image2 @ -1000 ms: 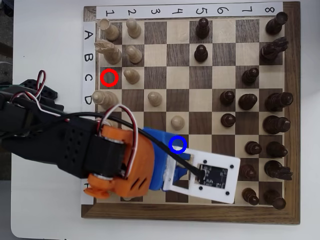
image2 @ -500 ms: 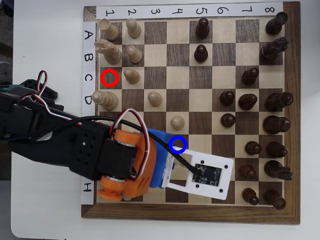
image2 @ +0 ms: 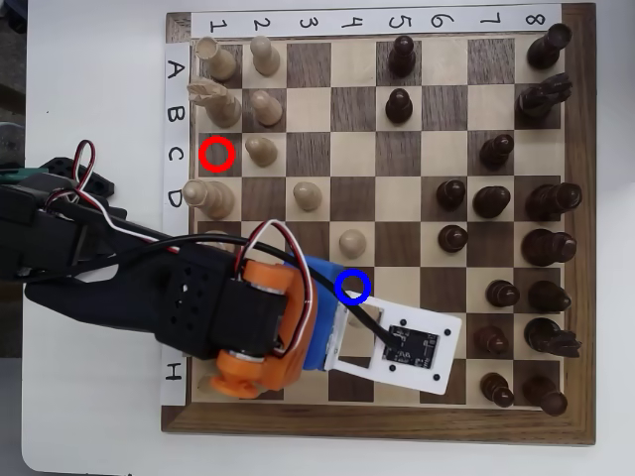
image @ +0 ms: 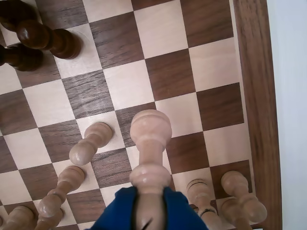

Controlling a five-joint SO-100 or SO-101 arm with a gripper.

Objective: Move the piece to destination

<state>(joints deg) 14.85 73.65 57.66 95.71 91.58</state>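
In the wrist view the piece [image: 150,143], pale beige wood with a round base and a knobbed stem, hangs over the board with my gripper [image: 149,203] shut on its upper part between blue fingers [image: 115,213]. From overhead the arm and the white camera plate [image2: 402,347] hide the piece. There my gripper [image2: 332,309] sits at the lower left edge of the destination [image2: 363,277], a dark square ringed in blue in row F, column 4. A black cable crosses that ring.
A red ring [image2: 216,154] marks square C1. Pale pieces [image2: 349,241] stand close above the destination, and others [image: 91,143] lean near the held one. Dark pieces [image2: 501,293] fill the right columns. The board's wooden rim [image: 256,96] runs along the right.
The arm has swung slightly: the orange wrist has moved to the right and the camera plate has shifted a little left. The gripper stays by the blue ring.
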